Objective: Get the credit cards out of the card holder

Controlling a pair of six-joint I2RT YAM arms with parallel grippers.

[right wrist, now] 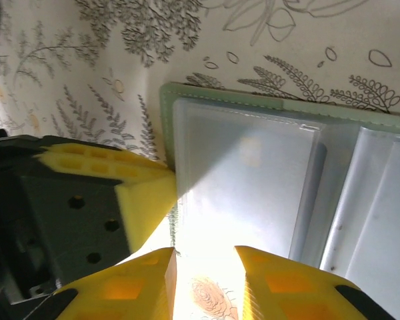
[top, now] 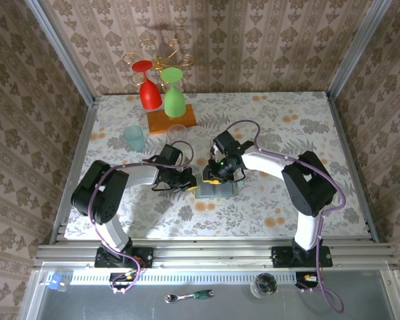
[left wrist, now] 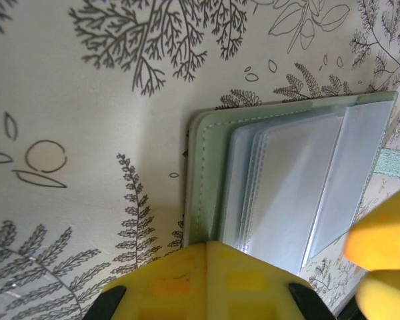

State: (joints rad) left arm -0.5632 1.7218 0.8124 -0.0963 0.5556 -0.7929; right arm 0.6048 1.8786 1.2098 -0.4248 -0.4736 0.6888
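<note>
The card holder (top: 218,189) lies open like a book on the flowered table, with a pale green rim (left wrist: 207,173) and bluish-grey clear pockets (right wrist: 247,173). The credit cards are hidden. My left gripper (left wrist: 213,245) is shut, its joined yellow tips pressed against the holder's near edge with nothing between them. My right gripper (right wrist: 205,267) hovers open at the edge of the same panel, bare tablecloth showing in its gap. The left gripper's yellow fingers (right wrist: 143,193) touch the holder's corner in the right wrist view. The right fingers (left wrist: 381,241) show in the left wrist view.
A red goblet (top: 149,90) and a green goblet (top: 174,97) hang upside down on a rack over a wooden base (top: 171,120) at the back. A teal cup (top: 135,138) and a clear glass (top: 178,133) stand behind my left arm.
</note>
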